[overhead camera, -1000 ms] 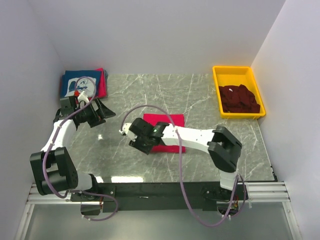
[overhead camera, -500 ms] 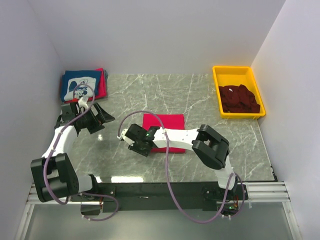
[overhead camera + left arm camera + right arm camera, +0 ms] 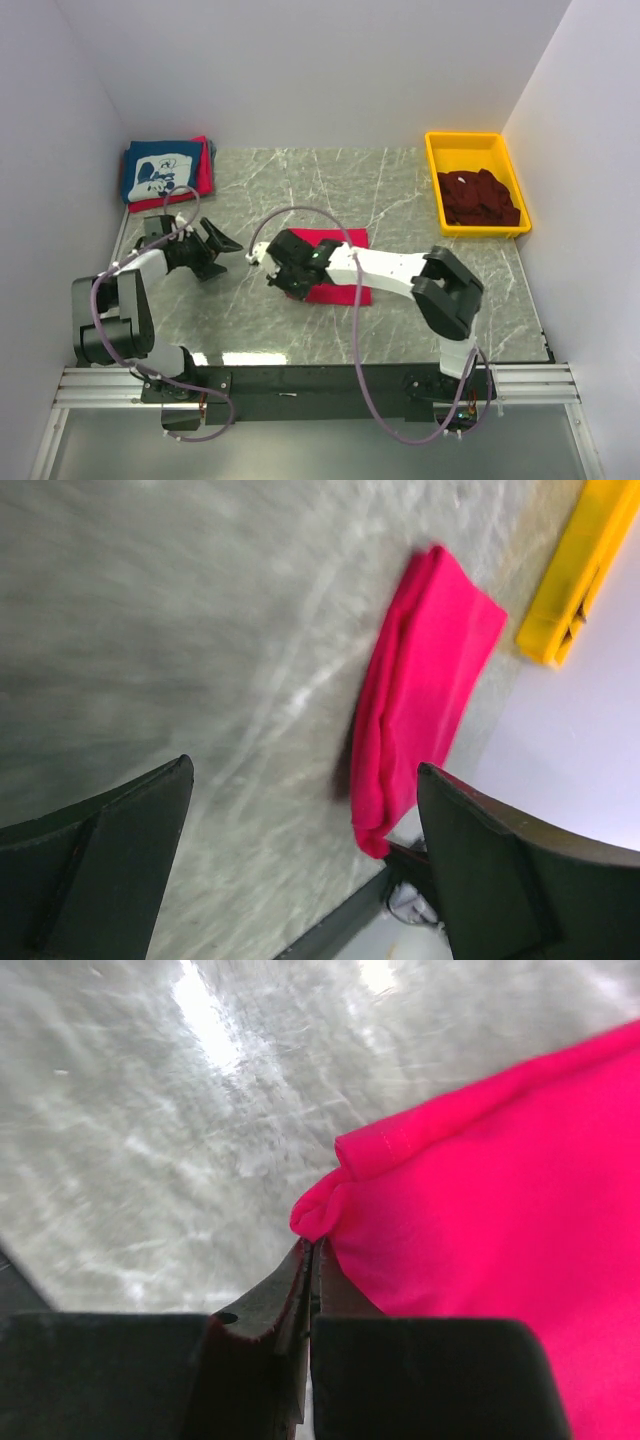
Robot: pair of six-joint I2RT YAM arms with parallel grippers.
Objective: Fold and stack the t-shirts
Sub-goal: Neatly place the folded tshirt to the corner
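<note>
A folded bright red t-shirt (image 3: 338, 268) lies in the middle of the table; it also shows in the left wrist view (image 3: 425, 680) and the right wrist view (image 3: 500, 1220). My right gripper (image 3: 290, 278) is shut, with its tips (image 3: 314, 1245) pinching the shirt's rolled left corner. My left gripper (image 3: 224, 256) is open wide and empty, low over bare table left of the shirt (image 3: 305, 780). A navy t-shirt with white print (image 3: 160, 170) lies on a red one (image 3: 203, 172) at the back left. Dark maroon t-shirts (image 3: 480, 198) fill the bin.
The yellow plastic bin (image 3: 470, 142) stands at the back right and shows in the left wrist view (image 3: 585, 565). White walls close in the table at the back and both sides. The right arm (image 3: 400, 272) lies across the shirt's near side.
My left gripper has swung away from the back-left stack, toward the table's middle. My right gripper has closed on the red shirt's left corner. The shirt has not shifted.
</note>
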